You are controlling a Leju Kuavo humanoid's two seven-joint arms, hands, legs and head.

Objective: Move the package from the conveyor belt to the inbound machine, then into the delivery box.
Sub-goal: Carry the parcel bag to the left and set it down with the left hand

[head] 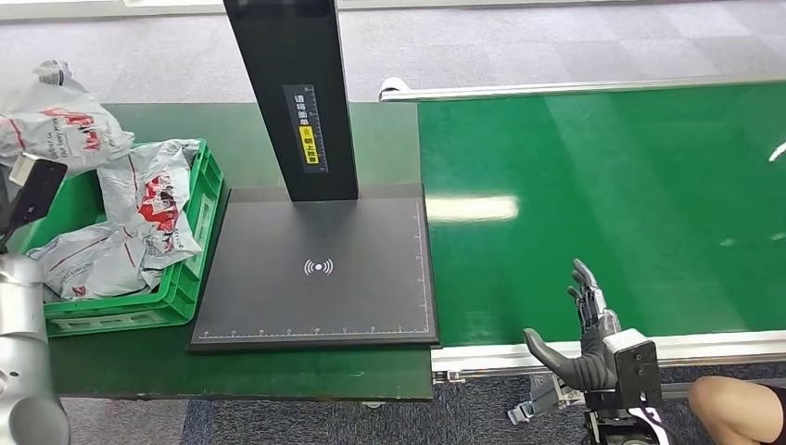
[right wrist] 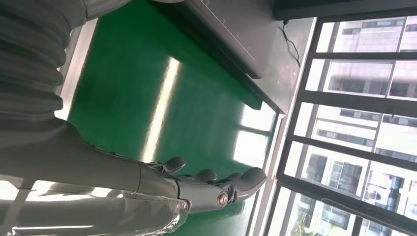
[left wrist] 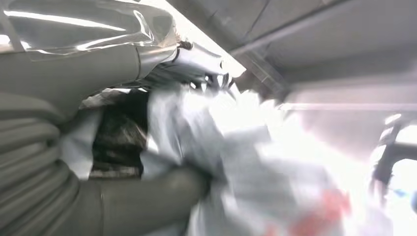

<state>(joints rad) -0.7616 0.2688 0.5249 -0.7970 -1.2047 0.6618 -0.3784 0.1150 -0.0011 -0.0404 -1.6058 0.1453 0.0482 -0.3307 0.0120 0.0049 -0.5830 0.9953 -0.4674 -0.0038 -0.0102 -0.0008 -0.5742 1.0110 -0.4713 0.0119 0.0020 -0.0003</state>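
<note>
My left hand (left wrist: 118, 142) grips a crumpled white package with red print (left wrist: 255, 147). In the head view that package (head: 56, 125) hangs at the far left, above the back corner of the green delivery box (head: 190, 250). The black inbound machine's plate (head: 315, 269) lies bare beside the box. My right hand (head: 589, 334) hovers over the front edge of the green conveyor belt (head: 602, 204), fingers spread and holding nothing; the right wrist view shows the same open hand (right wrist: 196, 189) above the belt.
Several white packages (head: 148, 199) lie in the box. The machine's black post (head: 292, 93) rises at the plate's back. A person's knee (head: 737, 408) shows at the bottom right, below the belt's metal rail (head: 556, 357).
</note>
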